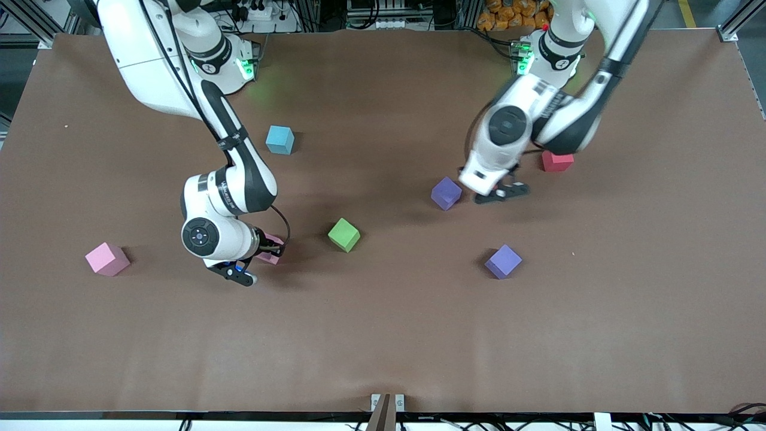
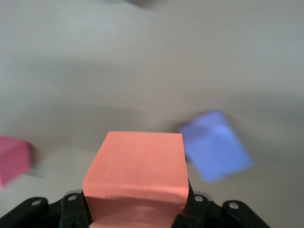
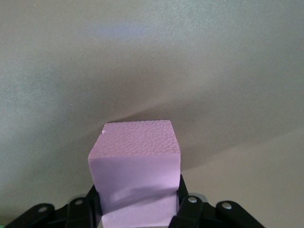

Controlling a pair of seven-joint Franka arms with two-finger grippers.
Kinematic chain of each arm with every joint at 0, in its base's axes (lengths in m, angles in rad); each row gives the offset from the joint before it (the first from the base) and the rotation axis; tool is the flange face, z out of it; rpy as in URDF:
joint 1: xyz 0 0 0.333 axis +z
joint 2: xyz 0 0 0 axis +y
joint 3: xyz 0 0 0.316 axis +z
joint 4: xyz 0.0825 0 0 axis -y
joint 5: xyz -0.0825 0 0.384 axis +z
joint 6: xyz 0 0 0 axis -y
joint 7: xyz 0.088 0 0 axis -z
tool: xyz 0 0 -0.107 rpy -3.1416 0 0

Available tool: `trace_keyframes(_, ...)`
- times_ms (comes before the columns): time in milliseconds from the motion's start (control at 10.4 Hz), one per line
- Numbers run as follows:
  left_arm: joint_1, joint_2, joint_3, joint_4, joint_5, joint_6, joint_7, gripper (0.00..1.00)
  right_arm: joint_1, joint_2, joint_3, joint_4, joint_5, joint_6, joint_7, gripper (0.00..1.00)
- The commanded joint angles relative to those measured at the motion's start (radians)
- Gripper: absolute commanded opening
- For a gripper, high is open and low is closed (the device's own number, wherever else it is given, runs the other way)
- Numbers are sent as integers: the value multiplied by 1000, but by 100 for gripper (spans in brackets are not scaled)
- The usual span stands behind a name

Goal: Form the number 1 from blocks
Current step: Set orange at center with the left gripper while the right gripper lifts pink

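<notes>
Even overhead light, soft shadows; left wrist view motion-blurred.

Both arms reach low over the table, wrists bent down, each jaws apparently clamped tight.

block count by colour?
pink blocks: 2, one on the table, one in the right gripper
purple blocks: 2
orange block: 1, in the left gripper
red block: 1
green block: 1
light blue block: 1
Total: 8
</notes>
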Motion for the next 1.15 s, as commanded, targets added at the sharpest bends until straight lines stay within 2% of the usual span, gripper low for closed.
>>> trace_keyframes(0, -166, 170, -7, 184, 3, -19, -201, 0, 8, -18, -13, 1, 17, -1, -25, 59)
trace_keyframes(192, -313, 294, -3, 311, 12, -19, -333, 0, 1, -85, -13, -15, 9, -14, -63, 60)
trace_keyframes(480, -477, 425, 22, 460, 15, -19, -431, 0, -9, -206, -19, -68, 2, -12, -135, 61)
trace_keyframes(768, -729, 537, 188, 576, 1, -19, -491, 0, -12, -301, -32, -120, -20, -12, -212, 63)
trace_keyframes(864, -778, 572, 198, 613, 3, -19, -508, 0, -13, -333, -32, -147, -20, -12, -231, 63)
trace_keyframes(1056, -814, 572, 200, 614, 12, -19, -486, 0, -12, -399, -30, -212, -17, -15, -228, 63)
